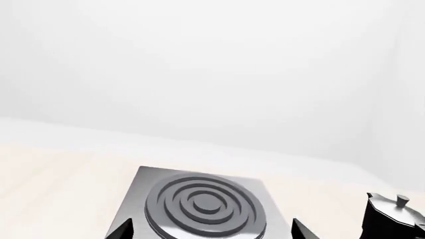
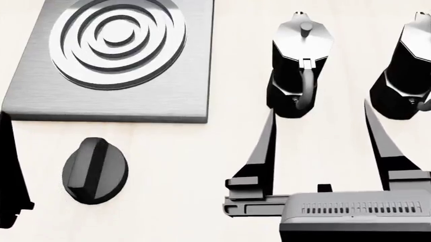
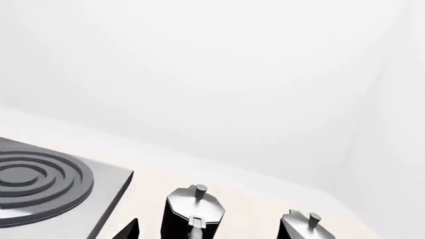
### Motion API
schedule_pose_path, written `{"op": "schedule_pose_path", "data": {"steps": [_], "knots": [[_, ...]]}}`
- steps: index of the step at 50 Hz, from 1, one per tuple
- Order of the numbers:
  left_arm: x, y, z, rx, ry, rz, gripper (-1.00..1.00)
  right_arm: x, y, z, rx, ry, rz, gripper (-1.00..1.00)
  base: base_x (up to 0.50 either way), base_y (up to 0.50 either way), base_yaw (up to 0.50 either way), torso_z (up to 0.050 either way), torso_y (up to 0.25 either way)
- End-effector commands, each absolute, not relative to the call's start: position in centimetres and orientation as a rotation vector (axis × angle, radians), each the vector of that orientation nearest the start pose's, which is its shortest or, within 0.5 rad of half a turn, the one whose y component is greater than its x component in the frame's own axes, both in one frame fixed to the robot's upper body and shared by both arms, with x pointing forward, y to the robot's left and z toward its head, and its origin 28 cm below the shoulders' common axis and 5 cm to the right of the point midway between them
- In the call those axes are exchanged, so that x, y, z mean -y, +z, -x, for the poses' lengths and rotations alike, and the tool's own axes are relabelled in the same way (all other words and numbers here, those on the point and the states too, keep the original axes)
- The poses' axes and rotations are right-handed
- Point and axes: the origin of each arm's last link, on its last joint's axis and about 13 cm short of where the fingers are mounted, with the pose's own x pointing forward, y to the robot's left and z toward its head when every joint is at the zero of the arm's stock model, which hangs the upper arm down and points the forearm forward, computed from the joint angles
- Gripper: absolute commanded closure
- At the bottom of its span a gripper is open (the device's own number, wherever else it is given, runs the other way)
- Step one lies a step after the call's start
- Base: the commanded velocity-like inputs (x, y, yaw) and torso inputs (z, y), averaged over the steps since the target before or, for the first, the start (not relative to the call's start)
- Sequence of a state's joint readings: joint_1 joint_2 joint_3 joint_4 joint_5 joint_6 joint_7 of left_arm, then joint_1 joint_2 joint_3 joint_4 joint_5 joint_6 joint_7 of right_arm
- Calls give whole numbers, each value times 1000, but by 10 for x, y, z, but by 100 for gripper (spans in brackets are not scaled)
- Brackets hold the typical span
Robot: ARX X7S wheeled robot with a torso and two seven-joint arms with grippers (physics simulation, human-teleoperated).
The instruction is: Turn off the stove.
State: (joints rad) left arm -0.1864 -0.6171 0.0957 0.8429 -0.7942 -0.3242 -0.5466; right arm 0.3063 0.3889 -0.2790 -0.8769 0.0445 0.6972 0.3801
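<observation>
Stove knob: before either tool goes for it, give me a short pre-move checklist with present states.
1. Knob in plain sight in the head view, nothing on top: ok.
2. Knob apart from the stove plate, with bare counter around it: ok.
3. Right tool open and empty, fingers spread in front of the two moka pots: ok.
4. Left tool over the knob: not ok; only one dark finger shows at the head view's edge, beside the knob.
5. Left tool open, both fingertips showing apart in the left wrist view: ok.
6. Knob's on or off position: cannot tell.
</observation>
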Motion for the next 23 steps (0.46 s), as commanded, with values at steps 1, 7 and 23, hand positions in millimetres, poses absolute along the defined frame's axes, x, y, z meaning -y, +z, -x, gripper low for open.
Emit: {"op": "schedule_pose_path", "data": {"steps": [1, 7, 23], "knots": [[-233, 204, -182, 448, -101, 182, -100, 102, 196, -205, 508, -84, 276, -100, 0, 0, 0, 0, 0], [-233, 207, -182, 455, -104, 190, -100, 101, 199, -207, 516, -80, 276, -100, 0, 0, 0, 0, 0], [-230, 218, -179, 479, -121, 207, -100, 99, 207, -209, 537, -68, 276, -100, 0, 0, 0, 0, 0]]}}
